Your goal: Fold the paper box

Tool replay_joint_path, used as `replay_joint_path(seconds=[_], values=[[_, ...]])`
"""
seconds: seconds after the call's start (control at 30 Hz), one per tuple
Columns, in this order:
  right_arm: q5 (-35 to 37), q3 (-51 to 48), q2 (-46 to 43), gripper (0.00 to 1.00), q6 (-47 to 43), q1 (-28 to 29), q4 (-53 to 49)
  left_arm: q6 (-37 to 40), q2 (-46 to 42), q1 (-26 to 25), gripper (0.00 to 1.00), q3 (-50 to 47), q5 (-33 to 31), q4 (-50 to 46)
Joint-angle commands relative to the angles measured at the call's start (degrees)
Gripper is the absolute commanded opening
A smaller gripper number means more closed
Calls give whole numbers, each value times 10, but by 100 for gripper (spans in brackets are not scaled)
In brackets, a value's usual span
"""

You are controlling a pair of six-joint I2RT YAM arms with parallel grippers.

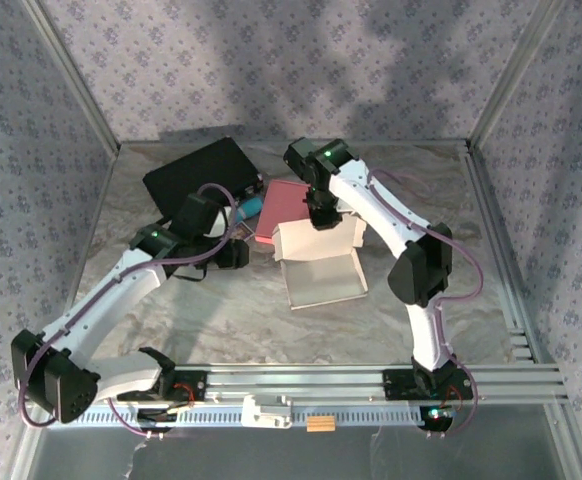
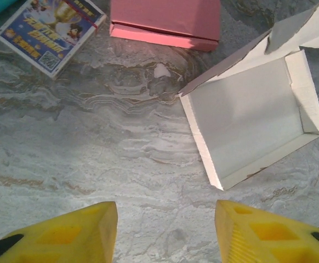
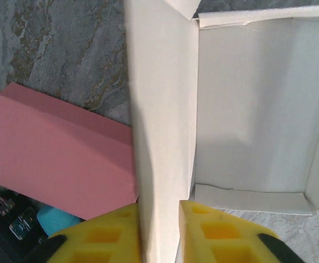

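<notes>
The paper box [image 1: 323,272] lies open at mid-bench [image 1: 221,325], its white tray facing up and its rear flap [image 3: 162,109] standing upright. The right pincer [image 3: 159,211] straddles that flap, its jaws narrowly parted, one finger on each side. The left pincer [image 2: 165,219] hovers wide above bare bench to the left of the box, holding nothing. A pink box [image 1: 281,208] lies just behind the flap.

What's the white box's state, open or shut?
The box is open: its lid stands up at the far edge, the empty inside shows, and the right gripper straddles the lid.
</notes>
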Motion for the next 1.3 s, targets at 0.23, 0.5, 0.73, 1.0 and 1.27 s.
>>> replay_joint_path(seconds=[0.23,0.5,0.73,1.0,1.27], values=[[110,-89,-150,53,-210,-25,84,121,92,-1,58,26,9,64],[-209,-364,-360,59,-919,-204,344,149,162,-5,61,70,71,117],[-305,-486,-389,60,-1162,-304,267,170,197,-23,62,91,48,97],[-299,-546,-350,57,-1222,-305,383,166,236,-34,60,109,39,92],[-294,-505,-286,55,-1266,-276,410,146,248,-34,55,111,22,99]])
